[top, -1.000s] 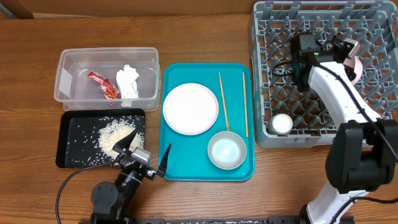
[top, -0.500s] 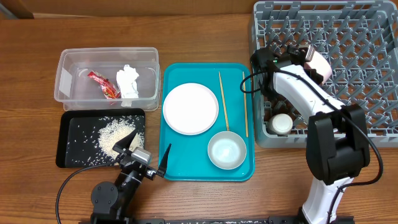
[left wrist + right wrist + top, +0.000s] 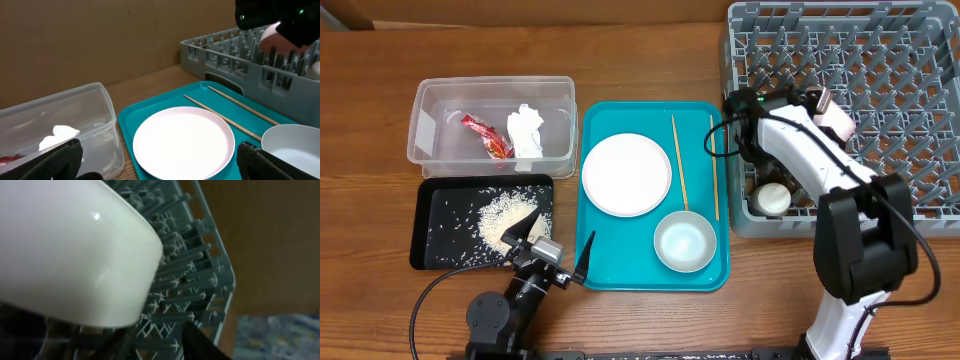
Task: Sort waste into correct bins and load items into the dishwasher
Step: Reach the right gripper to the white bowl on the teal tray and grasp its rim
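Note:
My right gripper is opening to let go of a pale bowl tilted over the middle of the grey dish rack. In the right wrist view the bowl fills the upper left, above the pegs of the rack. A tiny white cup stands in the rack's front left corner. The white plate, a second bowl and two chopsticks lie on the teal tray. My left gripper is open and empty at the tray's front left corner.
The clear tub at the left holds the red sauce packet and the white napkin. The black tray in front of it holds loose rice. The left wrist view shows the plate and the tub.
My right arm has swung left across the rack, carrying the bowl from the rack's right part to its middle. The left arm has not moved.

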Robot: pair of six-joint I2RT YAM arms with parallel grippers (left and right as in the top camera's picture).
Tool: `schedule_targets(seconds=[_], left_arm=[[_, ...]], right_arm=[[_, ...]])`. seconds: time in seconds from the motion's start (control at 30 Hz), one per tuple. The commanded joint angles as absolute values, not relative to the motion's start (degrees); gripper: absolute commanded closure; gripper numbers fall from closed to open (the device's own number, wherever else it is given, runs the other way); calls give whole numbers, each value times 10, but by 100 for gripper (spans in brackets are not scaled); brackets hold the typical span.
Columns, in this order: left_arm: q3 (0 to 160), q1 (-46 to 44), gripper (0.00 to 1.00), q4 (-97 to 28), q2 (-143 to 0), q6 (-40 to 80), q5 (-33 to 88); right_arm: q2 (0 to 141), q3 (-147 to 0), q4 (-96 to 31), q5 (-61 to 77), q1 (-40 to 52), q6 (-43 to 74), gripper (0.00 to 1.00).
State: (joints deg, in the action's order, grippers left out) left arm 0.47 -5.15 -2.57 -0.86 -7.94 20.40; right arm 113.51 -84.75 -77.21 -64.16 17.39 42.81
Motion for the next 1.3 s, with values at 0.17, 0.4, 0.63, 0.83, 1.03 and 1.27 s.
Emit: schedule_targets(seconds=[0.17, 0.4, 0.63, 0.83, 1.03, 1.27], left_arm=[[3, -48, 0, -26, -3, -88, 208], [3, -48, 0, -26, -3, -88, 208], [3, -48, 0, -26, -3, -88, 208], [3, -48, 0, -25, -3, -88, 208], [3, -48, 0, -26, -3, -88, 208], [3, -48, 0, -25, -3, -88, 208]], right_arm=[[1055, -930, -806, -543, 241, 445, 42], [1041, -952, -797, -304, 283, 365, 38], [1042, -924, -755, 58, 317, 188, 39], [1042, -837, -719, 37, 356, 145, 37], [1042, -722, -630, -111, 350, 114, 33], [1042, -682, -559, -23, 337, 72, 60]])
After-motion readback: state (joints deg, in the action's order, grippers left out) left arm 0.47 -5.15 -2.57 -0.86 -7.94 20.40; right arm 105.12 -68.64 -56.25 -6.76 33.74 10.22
